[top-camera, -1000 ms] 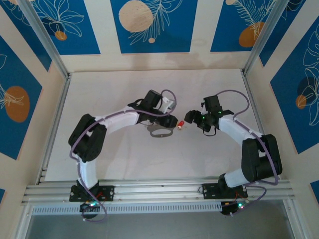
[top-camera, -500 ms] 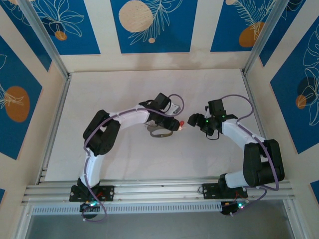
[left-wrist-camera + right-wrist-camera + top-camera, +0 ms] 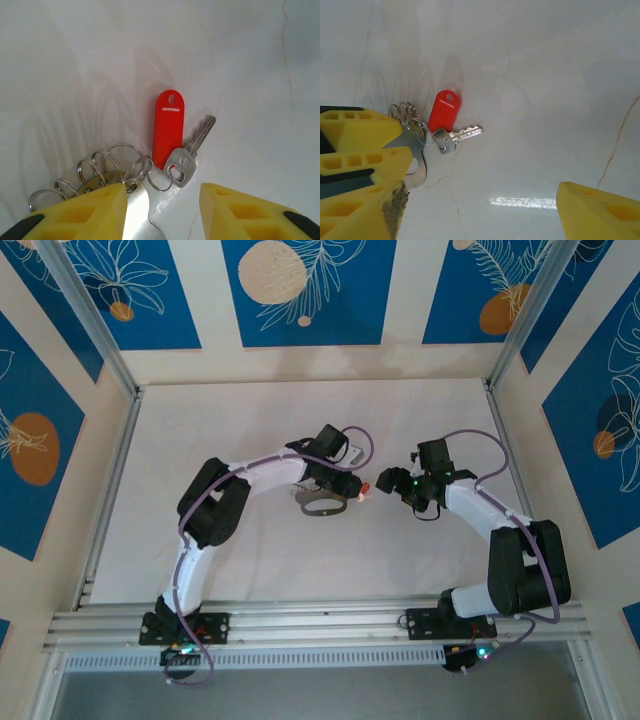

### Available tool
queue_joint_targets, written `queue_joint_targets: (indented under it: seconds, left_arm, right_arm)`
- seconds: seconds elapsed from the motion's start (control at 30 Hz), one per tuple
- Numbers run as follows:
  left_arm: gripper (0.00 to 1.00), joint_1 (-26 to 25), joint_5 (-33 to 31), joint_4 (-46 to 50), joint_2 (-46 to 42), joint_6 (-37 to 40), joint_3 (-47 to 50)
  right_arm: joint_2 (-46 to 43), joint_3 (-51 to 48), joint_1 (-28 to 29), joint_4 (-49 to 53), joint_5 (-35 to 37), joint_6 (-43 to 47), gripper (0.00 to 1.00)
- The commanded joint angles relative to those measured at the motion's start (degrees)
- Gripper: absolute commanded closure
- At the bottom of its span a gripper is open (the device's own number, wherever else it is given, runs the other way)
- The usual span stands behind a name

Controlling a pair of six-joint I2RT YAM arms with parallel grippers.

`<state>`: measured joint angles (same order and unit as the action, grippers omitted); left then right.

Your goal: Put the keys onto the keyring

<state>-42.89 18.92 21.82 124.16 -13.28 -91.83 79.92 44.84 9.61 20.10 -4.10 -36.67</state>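
Our left gripper (image 3: pixel 160 210) hovers part open over the flat silver keyring plate (image 3: pixel 142 210) mid-table, with its small wire rings (image 3: pixel 102 165). Just beyond, the red plastic tag (image 3: pixel 168 125) and small silver key (image 3: pixel 192 152) lie at the outermost ring, apparently threaded. Our right gripper (image 3: pixel 480 200) hovers wide open, empty

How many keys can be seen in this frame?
1: a silver key lying on the table beside the red tag, both linked to a small ring; others may be hidden behind the left gripper.
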Motion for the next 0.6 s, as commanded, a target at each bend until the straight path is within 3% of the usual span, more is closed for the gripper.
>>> queue_joint_targets:
  seconds: [0.0, 0.57]
  left_arm:
    - [0.58, -0.4, -1.4, 1.2, 1.5, 1.4, -1.7]
    - [0.59, -0.4, -0.9, 0.5, 2.5, 1.8, -1.9]
  right_arm:
    - [-1.8, -0.4, -0.3, -0.2, -1.7, -0.7, 0.21]
    - [-2.3, -0.5, -0.3, -0.4, -1.8, -1.3, 0.22]
